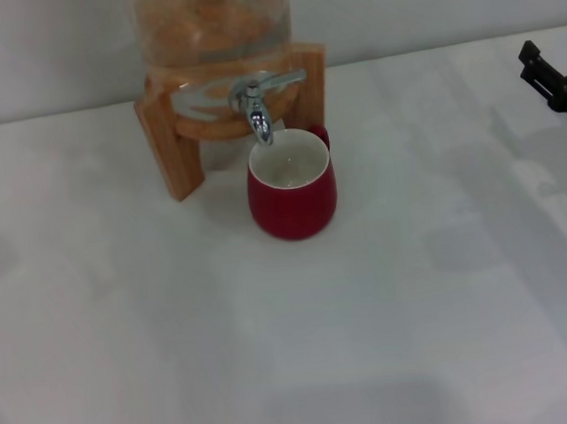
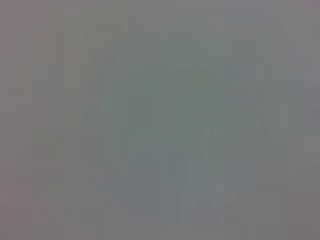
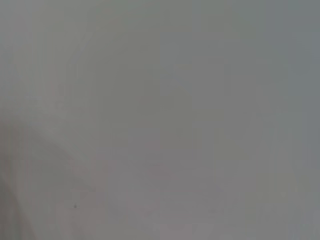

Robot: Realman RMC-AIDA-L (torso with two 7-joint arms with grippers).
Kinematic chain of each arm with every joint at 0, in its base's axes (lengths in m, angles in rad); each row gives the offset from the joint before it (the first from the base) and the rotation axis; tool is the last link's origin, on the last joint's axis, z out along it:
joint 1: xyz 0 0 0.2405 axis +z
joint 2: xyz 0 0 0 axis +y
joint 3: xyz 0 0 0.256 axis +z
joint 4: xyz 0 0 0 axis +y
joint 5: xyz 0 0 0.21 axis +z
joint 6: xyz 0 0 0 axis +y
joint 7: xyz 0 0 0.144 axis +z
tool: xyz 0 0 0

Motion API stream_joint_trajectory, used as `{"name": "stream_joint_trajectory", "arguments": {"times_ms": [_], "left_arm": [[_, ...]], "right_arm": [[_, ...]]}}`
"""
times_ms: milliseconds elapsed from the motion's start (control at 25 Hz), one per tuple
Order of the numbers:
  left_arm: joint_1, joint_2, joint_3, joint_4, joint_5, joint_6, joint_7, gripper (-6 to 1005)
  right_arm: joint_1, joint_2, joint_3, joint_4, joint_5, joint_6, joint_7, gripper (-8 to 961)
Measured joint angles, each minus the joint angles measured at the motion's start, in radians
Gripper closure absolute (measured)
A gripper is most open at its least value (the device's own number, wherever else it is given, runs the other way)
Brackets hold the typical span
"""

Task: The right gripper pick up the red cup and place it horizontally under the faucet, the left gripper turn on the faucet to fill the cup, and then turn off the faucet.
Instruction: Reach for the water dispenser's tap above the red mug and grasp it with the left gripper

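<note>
Red cup (image 1: 293, 196) upright under faucet (image 1: 257, 114), contents unclear

We see only a plain, pale grey surface (image 3: 165, 110) filling the right wrist view from edge to edge. It carries no edges, objects or markings we can make out, apart from one tiny dark speck (image 3: 75, 205) low down. A slightly darker, soft-edged band (image 3: 20, 170) slants across one lower corner; we cannot tell whether it is a shadow or part of something close to the lens. No fingers of the gripper show here.
</note>
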Motion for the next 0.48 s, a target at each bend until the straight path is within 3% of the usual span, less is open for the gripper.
{"name": "stream_joint_trajectory", "arguments": {"times_ms": [40,160,360,480], "left_arm": [[0.024,0.0,-0.063,-0.019,-0.106,0.102,-0.002,168],[0.057,0.003,-0.127,-0.057,-0.273,0.273,-0.002,170],[0.109,0.004,-0.165,-0.13,-0.478,0.554,-0.008,170],[0.12,0.011,-0.154,-0.154,-0.515,0.647,-0.046,169]], "right_arm": [[0.0,0.0,0.0,0.0,0.0,0.0,0.0,124],[0.0,0.0,0.002,0.0,0.0,0.0,0.0,124],[0.0,0.0,0.003,0.0,0.0,0.0,0.0,124],[0.0,-0.001,0.004,0.0,0.0,0.003,0.0,124]]}}
